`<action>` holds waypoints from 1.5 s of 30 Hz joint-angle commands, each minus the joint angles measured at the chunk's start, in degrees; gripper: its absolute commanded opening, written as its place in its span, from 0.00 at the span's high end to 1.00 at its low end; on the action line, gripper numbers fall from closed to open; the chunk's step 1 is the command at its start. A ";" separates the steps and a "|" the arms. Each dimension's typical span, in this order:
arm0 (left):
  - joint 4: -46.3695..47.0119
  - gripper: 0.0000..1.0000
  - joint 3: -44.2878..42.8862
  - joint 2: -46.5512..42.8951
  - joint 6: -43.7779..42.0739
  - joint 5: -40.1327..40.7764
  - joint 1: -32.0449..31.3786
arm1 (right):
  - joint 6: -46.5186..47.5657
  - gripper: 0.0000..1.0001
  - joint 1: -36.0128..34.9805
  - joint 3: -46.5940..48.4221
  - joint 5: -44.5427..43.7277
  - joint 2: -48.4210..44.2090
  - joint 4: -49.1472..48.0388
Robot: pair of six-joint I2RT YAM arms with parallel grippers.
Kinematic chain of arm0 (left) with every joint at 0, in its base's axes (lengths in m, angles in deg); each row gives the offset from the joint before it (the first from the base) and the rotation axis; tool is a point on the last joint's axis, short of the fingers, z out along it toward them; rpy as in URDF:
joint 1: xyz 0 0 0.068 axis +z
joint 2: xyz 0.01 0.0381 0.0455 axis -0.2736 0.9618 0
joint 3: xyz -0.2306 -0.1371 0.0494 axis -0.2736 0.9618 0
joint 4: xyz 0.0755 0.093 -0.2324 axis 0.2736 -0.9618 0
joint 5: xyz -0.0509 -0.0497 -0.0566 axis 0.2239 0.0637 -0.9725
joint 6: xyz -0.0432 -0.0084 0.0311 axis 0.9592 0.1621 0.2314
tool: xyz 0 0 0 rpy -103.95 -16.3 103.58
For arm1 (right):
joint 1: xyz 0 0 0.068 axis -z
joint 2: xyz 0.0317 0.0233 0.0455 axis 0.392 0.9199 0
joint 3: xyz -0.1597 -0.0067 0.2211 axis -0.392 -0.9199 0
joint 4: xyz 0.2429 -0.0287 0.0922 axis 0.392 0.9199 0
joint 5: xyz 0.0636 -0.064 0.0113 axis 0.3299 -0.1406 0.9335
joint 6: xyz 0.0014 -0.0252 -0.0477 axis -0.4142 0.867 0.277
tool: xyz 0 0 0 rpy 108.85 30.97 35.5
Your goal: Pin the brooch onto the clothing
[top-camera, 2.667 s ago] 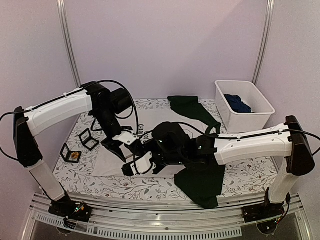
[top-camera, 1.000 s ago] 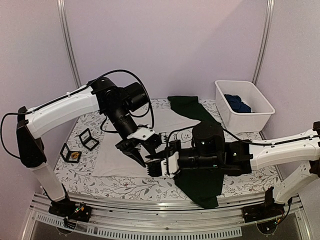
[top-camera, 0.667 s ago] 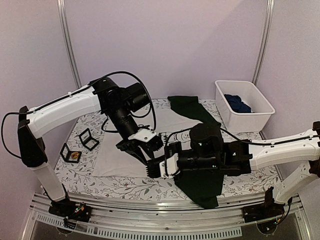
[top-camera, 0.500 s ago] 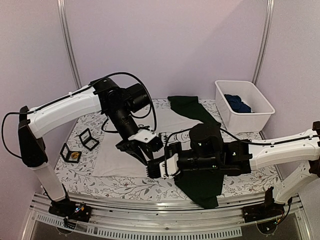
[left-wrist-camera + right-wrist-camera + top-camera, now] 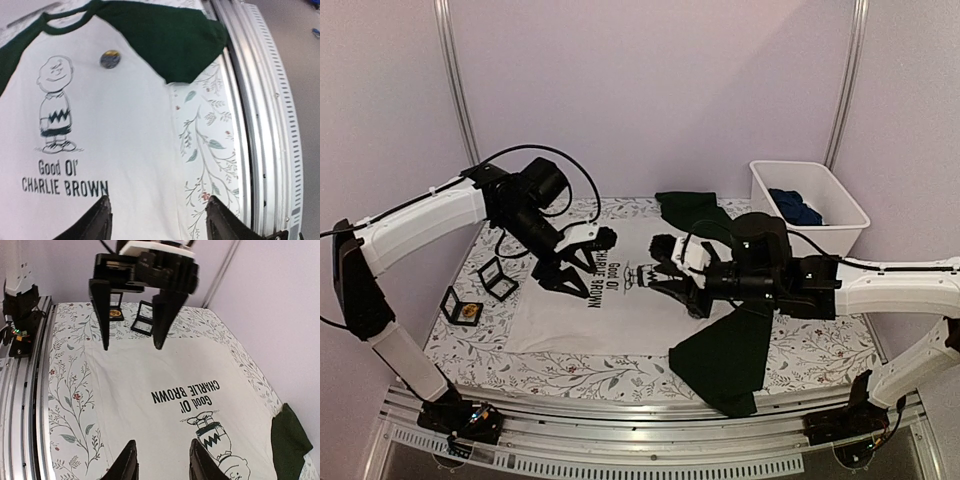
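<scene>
Since the earlier view the arms have been drawn apart, and the left gripper (image 5: pixel 158 216) is held with jaws spread above the hem end of the clothing (image 5: pixel 125 130). The brooch (image 5: pixel 110 58) sits on the white chest, just beside the near sleeve (image 5: pixel 165 40). It lies rightward along the shirt's length, and the right gripper (image 5: pixel 163 455), likewise spread and empty, is judged nearer.

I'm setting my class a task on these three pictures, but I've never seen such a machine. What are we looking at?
Two white robot arms are bolted at the near edge of a table. One picture looks down from above; the other two come from a camera on each wrist. On the flowered table lies a white T-shirt with a round brooch near its dark sleeve. Nearby sit two small black cases, and a white bin holds a blue garment. The left gripper and right gripper are open, holding nothing.
</scene>
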 commanded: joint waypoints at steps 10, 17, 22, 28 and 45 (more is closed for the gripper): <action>16.82 0.00 17.92 -9.11 13.10 26.30 7.84 | -48.17 0.01 14.22 22.81 -15.37 24.73 47.52; 19.39 0.00 22.36 -10.74 13.12 25.89 8.20 | -46.23 0.27 16.73 28.23 -8.88 35.36 48.77; 20.27 0.00 23.22 -10.54 13.23 23.84 8.22 | -45.63 0.35 17.26 29.43 -5.68 38.04 48.52; 20.56 0.00 23.08 -9.71 12.89 23.89 8.28 | -45.20 0.42 17.34 29.84 -6.08 40.12 49.63; 19.69 0.00 22.22 -8.99 12.71 22.87 8.24 | -43.63 0.66 17.28 29.09 -7.82 43.06 49.96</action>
